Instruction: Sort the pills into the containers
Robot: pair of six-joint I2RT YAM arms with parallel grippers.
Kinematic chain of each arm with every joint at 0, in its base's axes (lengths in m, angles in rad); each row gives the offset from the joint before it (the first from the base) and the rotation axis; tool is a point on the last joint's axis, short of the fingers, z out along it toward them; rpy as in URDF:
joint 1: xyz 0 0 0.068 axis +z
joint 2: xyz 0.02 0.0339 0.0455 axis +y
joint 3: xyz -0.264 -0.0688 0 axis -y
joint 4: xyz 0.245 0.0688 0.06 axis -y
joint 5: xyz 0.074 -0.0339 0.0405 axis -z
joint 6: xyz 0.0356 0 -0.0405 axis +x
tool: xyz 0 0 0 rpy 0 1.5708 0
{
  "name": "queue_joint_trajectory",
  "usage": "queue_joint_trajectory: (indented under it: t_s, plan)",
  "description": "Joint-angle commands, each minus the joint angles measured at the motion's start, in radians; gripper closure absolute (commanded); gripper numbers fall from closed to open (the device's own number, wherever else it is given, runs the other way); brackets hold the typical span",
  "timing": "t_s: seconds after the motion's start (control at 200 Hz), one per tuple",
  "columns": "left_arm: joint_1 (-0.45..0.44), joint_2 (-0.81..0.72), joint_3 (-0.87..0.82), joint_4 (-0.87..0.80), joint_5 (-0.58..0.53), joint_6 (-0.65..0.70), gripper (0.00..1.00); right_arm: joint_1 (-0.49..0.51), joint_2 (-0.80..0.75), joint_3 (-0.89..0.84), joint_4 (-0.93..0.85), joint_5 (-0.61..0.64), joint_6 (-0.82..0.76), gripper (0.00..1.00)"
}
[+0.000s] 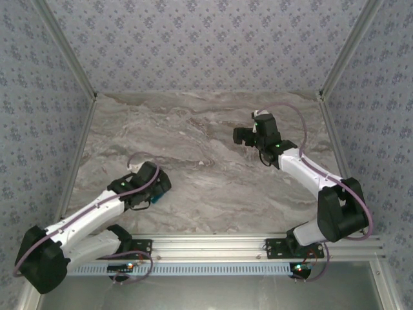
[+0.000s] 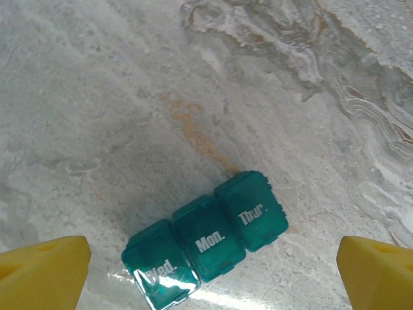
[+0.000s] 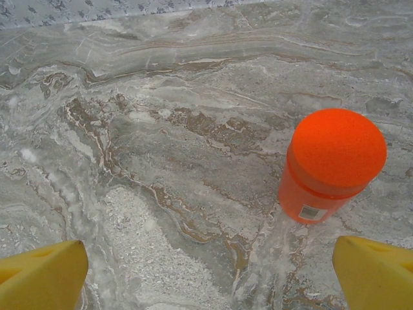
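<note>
The containers are a teal pill box (image 2: 206, 242) with three shut lids marked Wed., Mon. and Thur. It lies flat on the marble table (image 2: 129, 97). My left gripper (image 2: 213, 261) hovers open just over it, one yellow fingertip (image 2: 45, 271) on each side and neither touching it. From above, a corner of the pill box (image 1: 163, 191) peeks out beside the left gripper (image 1: 155, 184). My right gripper (image 3: 210, 271) is open above bare table, with nothing between its fingers. The right gripper (image 1: 245, 135) sits at the back right. The pills are out of view.
An orange cylindrical bottle (image 3: 329, 168) with a round orange cap stands upright ahead and to the right of the right gripper's fingers. Patterned walls (image 1: 206, 39) close in the table at the back and both sides. A metal rail (image 1: 213, 245) runs along the near edge.
</note>
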Motion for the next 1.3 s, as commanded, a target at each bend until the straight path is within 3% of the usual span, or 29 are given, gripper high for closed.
queue_joint_trajectory:
  t_s: [0.0,1.294]
  plan:
    - [-0.015,0.001,-0.023,-0.055,-0.02,-0.093,0.02,-0.004,0.008,0.03,-0.015,-0.01,0.009,0.01]
    - [-0.061,0.174,-0.028,0.242,0.008,-0.022,0.02,-0.013,0.016,0.034,-0.015,-0.022,0.02,0.01]
